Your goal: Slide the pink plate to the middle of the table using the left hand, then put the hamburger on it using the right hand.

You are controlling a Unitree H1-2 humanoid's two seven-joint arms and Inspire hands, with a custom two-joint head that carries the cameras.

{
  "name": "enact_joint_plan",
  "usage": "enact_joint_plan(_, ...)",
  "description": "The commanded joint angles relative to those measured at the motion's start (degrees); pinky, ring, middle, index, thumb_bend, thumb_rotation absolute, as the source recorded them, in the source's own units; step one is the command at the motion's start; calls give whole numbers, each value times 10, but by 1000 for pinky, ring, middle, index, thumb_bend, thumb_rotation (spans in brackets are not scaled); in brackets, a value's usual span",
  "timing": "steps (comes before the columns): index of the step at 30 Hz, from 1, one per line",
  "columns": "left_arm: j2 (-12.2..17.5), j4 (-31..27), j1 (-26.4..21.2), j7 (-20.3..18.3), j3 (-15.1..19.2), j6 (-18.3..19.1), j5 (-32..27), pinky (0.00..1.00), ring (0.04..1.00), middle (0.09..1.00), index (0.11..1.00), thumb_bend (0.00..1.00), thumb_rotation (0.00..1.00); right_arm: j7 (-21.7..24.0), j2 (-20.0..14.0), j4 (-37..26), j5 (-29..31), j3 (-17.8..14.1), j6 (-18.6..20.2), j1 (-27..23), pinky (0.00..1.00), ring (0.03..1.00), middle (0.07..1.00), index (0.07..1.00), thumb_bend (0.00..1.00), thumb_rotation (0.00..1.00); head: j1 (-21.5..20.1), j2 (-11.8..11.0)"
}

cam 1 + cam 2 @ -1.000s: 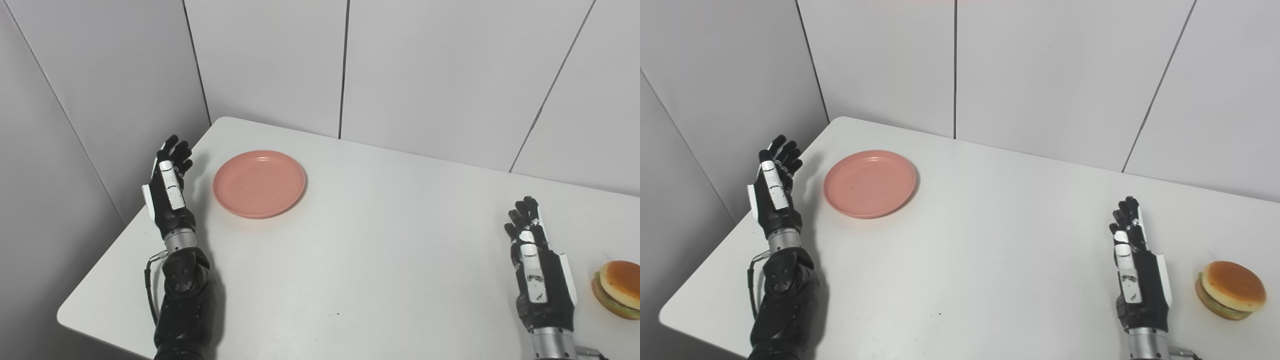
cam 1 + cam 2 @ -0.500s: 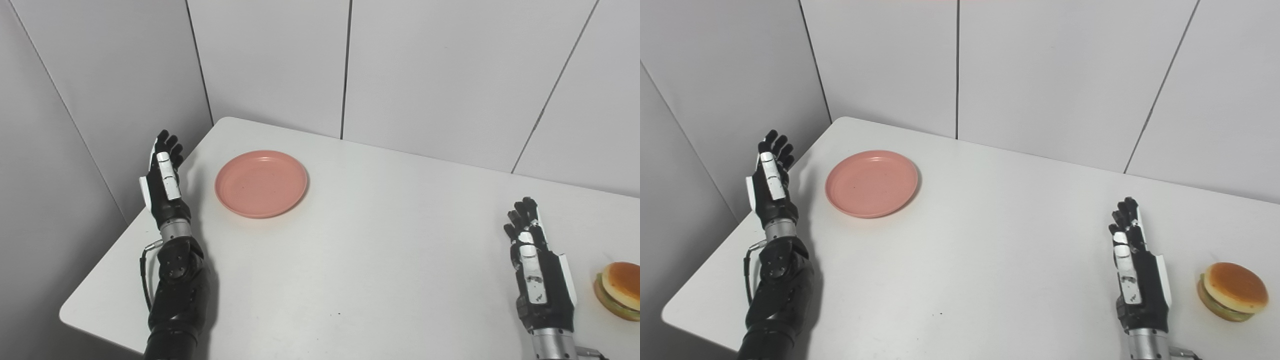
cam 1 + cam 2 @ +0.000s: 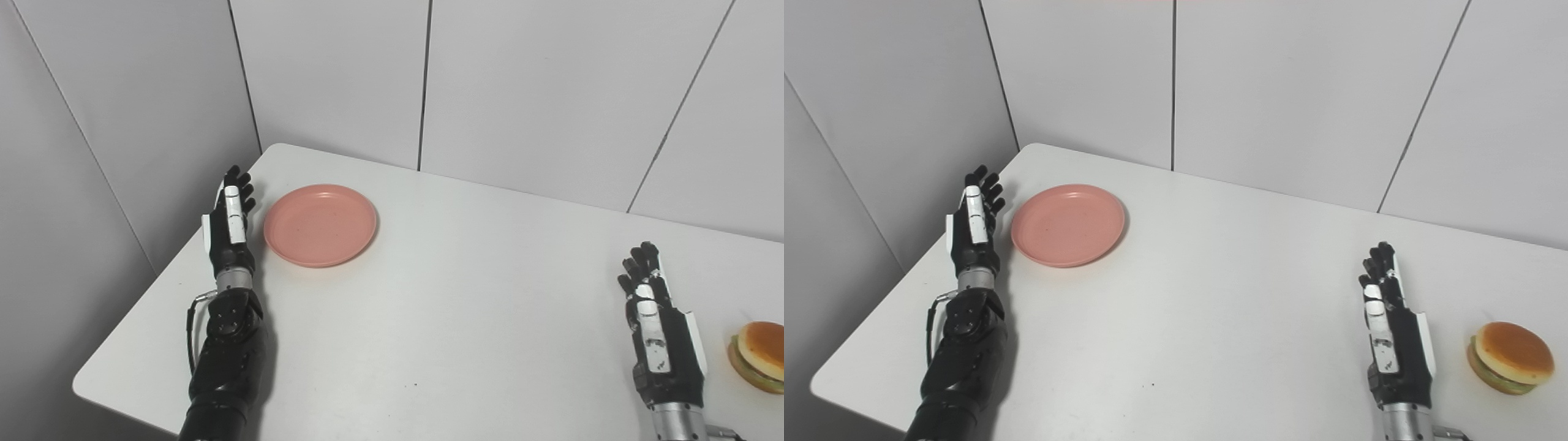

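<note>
The left hand (image 3: 229,229) stands edge-on just beside the pink plate (image 3: 320,224), fingers straight, holding nothing; contact is unclear. The right hand (image 3: 1393,331) waits empty with fingers apart near the hamburger (image 3: 1510,357), which the left eye view cuts off.

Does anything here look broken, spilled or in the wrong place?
Nothing stands out. The pink plate lies flat and empty near the table's far left corner, and the hamburger sits whole near the right edge. Both robot hands are open and hold nothing.

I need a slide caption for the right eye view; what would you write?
Open left hand poised beside the pink plate, open right hand waiting near the hamburger.
</note>
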Motion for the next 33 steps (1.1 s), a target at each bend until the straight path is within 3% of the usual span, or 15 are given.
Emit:
enact_joint_plan(1, -6, -13, 9, -10, -11, 15, 8, 892, 890, 885, 873, 667, 1000, 2, -2, 42, 1, -4, -7, 57, 1000, 1000, 1000, 1000, 561, 858, 1, 0)
enact_joint_plan(5, -15, -51, 19, -15, -25, 63, 2, 952, 906, 887, 879, 658, 1000, 2, -2, 40, 2, -4, -1, 57, 1000, 1000, 1000, 1000, 563, 858, 0, 0)
enact_joint_plan(7, -19, -58, 21, -15, -29, 70, 3, 973, 915, 890, 880, 641, 1000, 2, -2, 39, 2, -5, -3, 58, 1000, 1000, 1000, 1000, 560, 853, 0, 1)
enact_joint_plan(15, -23, -47, 20, -26, -45, 63, 17, 879, 880, 876, 867, 605, 1000, 4, -4, 39, 2, -5, -3, 58, 1000, 1000, 1000, 1000, 545, 858, -1, 4)
enact_joint_plan(19, -32, -42, 21, -29, -50, 42, 17, 843, 850, 852, 844, 596, 1000, 4, -4, 46, 1, -5, -10, 55, 1000, 1000, 1000, 1000, 556, 873, -8, 4)
enact_joint_plan(25, -43, -31, 17, -52, -59, 24, 5, 835, 841, 834, 833, 641, 1000, 0, 2, 49, -2, -4, -12, 53, 1000, 1000, 1000, 1000, 554, 857, -22, 5)
enact_joint_plan(33, -63, -62, 31, -82, -73, 38, 1, 853, 856, 848, 846, 625, 1000, -7, 3, 38, -17, -1, 1, 57, 1000, 1000, 1000, 1000, 569, 875, -38, 6)
